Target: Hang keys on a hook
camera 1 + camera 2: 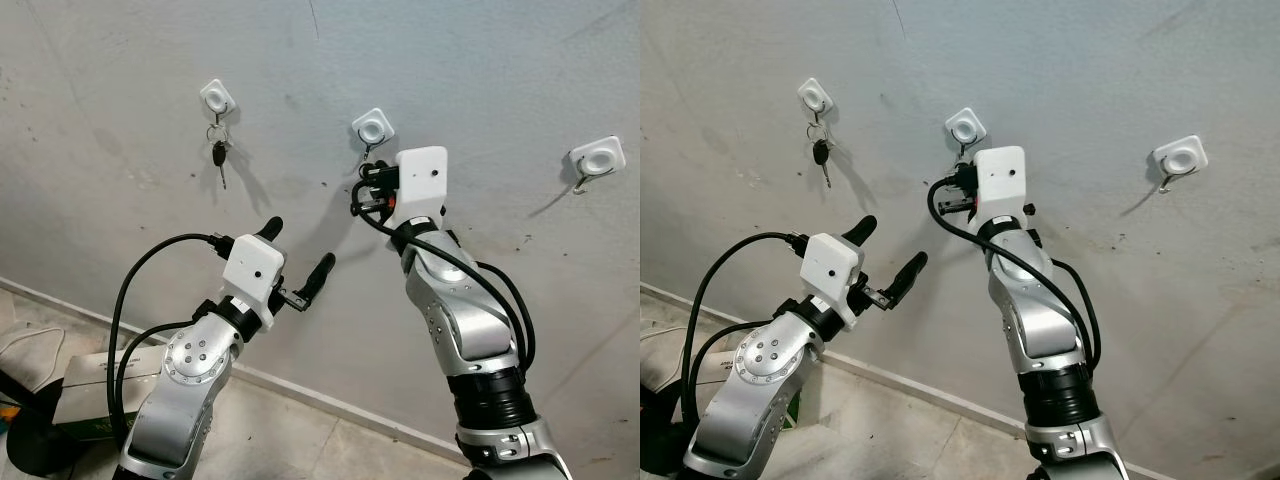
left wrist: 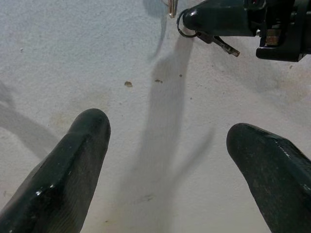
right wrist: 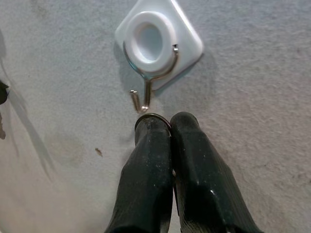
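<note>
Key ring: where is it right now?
Pinched in the right gripper, the key ring sits just below the middle hook on the wall, not yet on it.

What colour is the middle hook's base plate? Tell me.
White base plate, with a metal wire hook; clearest in the right wrist view.

I read this as a home's bare utility corner: rough grey wall (image 1: 120, 80), three stick-on white hooks (image 1: 375, 126), tiled floor (image 1: 290, 430), cardboard box (image 1: 85, 385) below.
</note>
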You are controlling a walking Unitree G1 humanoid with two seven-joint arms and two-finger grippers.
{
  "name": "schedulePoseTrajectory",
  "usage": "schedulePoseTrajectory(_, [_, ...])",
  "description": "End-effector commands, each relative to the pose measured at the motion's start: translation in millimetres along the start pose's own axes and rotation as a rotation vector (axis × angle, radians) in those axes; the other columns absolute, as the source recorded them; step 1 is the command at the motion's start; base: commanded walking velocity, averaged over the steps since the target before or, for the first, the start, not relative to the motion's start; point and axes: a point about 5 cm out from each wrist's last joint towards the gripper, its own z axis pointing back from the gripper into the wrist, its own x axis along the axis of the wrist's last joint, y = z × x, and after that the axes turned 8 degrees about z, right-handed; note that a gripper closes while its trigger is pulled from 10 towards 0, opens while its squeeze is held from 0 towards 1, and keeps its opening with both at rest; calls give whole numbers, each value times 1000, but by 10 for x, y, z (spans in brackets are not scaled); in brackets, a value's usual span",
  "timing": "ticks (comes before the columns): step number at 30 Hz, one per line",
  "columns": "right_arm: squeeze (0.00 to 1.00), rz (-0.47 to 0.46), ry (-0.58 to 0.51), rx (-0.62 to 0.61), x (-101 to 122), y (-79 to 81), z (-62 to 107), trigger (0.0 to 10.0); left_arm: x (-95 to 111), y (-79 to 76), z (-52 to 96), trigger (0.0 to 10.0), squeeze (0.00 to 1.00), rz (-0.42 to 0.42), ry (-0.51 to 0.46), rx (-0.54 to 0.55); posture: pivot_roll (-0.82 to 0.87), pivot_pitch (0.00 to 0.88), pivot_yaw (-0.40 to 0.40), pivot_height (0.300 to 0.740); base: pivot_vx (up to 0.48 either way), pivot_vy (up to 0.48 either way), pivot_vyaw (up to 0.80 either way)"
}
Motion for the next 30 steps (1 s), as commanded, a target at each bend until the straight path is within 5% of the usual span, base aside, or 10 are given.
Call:
schedulePoseTrajectory(1, [0,-21,-9,9,36,7,-4,10000,-6,10,-7,10000,0,-3,7,6,92,0,28,740,0,0,0])
schedulePoseTrajectory(13, [0,-141,-46,18,65,-13,143,10000,-10,16,-10,10000,0,-1,1,13,75,0,28,740,0,0,0])
schedulePoseTrajectory(30, [0,-162,-54,-5,185,51,61,10000,-12,5,-37,10000,0,1,-4,16,78,0,21,740,0,0,0])
